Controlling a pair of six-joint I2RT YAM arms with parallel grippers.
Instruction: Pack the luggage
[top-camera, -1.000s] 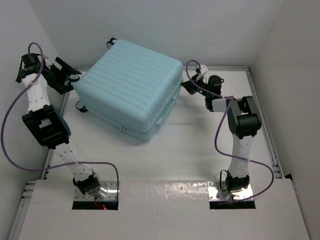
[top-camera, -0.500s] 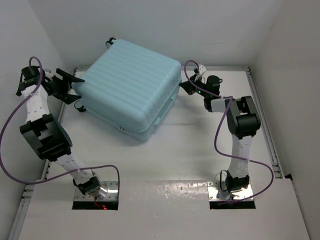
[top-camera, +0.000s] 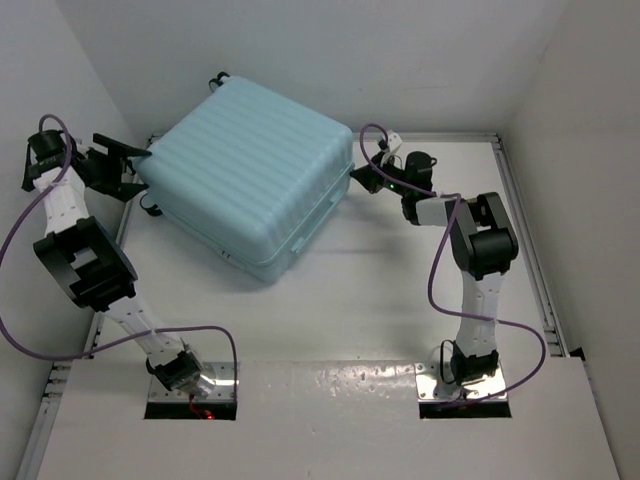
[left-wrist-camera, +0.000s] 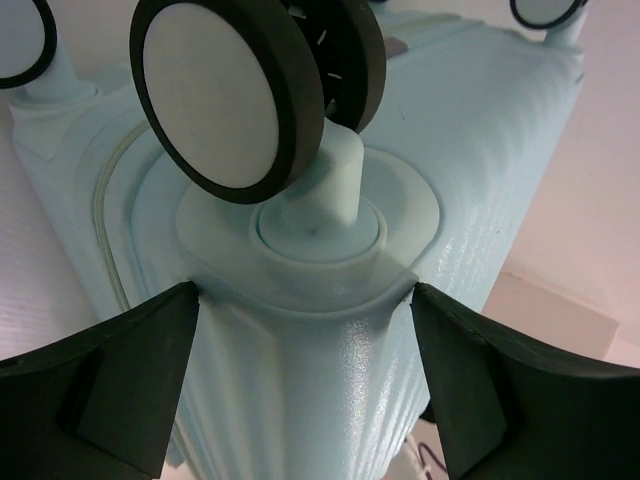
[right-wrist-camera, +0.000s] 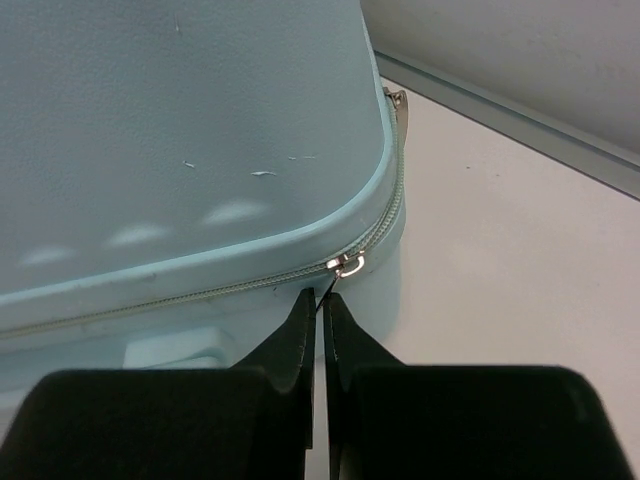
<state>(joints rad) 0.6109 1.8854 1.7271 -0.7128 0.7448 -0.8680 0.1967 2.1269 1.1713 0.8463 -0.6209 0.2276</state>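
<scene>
White tabletop (top-camera: 350, 310) with grey raised rim (right-wrist-camera: 500, 118), plain white walls (top-camera: 400, 60) around

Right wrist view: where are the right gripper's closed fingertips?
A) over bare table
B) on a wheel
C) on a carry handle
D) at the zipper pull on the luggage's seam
D: the right gripper is shut just below the metal zipper pull at the corner seam of the luggage, pinching its tab.
</scene>
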